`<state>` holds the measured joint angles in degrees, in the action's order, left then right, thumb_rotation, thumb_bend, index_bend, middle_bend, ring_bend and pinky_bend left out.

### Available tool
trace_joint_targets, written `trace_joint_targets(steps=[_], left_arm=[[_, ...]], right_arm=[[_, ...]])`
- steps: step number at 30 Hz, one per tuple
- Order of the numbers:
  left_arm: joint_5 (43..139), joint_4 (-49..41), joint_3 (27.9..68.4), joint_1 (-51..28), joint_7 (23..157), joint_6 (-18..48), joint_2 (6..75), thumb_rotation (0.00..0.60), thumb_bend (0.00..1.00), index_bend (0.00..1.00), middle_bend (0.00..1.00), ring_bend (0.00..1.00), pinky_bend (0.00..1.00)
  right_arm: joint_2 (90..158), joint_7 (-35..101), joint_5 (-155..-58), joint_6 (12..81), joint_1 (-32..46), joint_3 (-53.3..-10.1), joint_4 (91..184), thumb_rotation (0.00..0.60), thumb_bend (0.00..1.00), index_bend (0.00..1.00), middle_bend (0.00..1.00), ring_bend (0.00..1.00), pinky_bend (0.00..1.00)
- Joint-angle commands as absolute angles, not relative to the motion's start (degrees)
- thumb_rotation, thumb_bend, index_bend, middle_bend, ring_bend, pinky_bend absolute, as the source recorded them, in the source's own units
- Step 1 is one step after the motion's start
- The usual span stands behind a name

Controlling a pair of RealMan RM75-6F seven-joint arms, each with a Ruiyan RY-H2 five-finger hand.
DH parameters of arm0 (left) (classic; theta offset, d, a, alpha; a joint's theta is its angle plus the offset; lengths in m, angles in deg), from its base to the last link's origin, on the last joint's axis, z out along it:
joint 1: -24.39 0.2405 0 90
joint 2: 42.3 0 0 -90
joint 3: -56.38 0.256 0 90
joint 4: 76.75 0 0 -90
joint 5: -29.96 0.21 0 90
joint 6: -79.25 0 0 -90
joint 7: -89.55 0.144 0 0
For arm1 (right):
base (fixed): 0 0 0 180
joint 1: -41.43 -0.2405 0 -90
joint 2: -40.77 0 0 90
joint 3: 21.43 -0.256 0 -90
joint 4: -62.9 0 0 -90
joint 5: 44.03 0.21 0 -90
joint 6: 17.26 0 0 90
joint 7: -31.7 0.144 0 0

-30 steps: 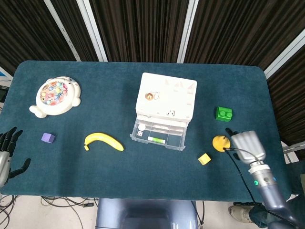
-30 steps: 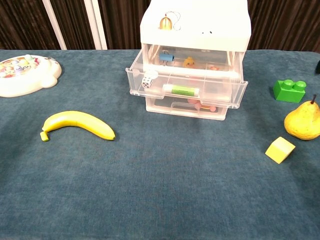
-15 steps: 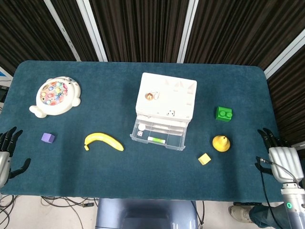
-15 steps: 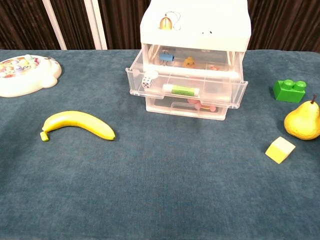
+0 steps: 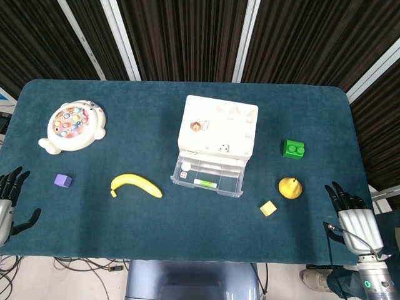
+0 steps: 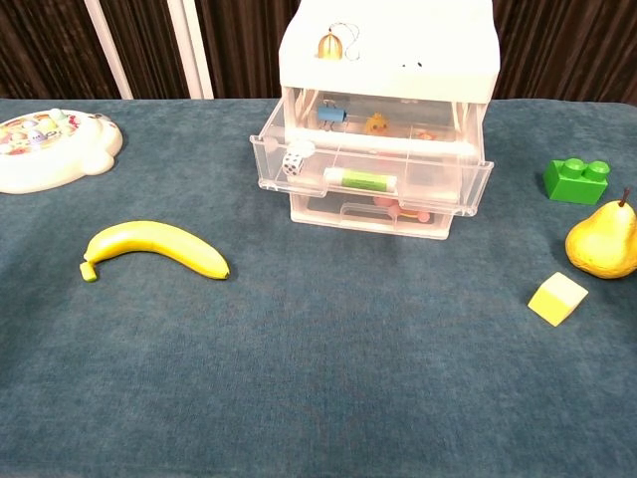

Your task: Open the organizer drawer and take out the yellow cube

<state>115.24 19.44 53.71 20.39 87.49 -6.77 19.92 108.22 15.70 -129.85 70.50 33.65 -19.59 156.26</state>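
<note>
While both the left hand (image 5: pixel 6 203) and right hand (image 5: pixel 351 215) rest splayed and unladen, dark slatted panels (image 5: pixel 187 37) back the teal-clothed table (image 5: pixel 125 125).

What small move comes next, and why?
Probably none beyond keeping both hands back: the organizer drawer stands pulled out, the yellow cube lies on the table beside the pear, and the right hand is open at the edge.
</note>
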Motion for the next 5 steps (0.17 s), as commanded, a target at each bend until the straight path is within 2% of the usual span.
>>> trace_joint_targets(steps=[1,5], left_arm=[[115.28,19.45,53.79,20.38,87.48,-6.64,19.85,0.600,0.31,0.05,0.00,0.00,0.00],[115.35,19.56,53.94,20.33,87.39,-6.38,19.69,0.600,0.31,0.05,0.00,0.00,0.00]], right_arm=[[110.86,16.12,-130.68,72.55,34.64,-20.70,153.76,0.600,0.09,0.07,0.07,0.22,0.26],[111.04,16.46,-130.50,72.52,34.99,-21.13,153.43,0.600,0.09,0.07,0.07,0.22,0.26]])
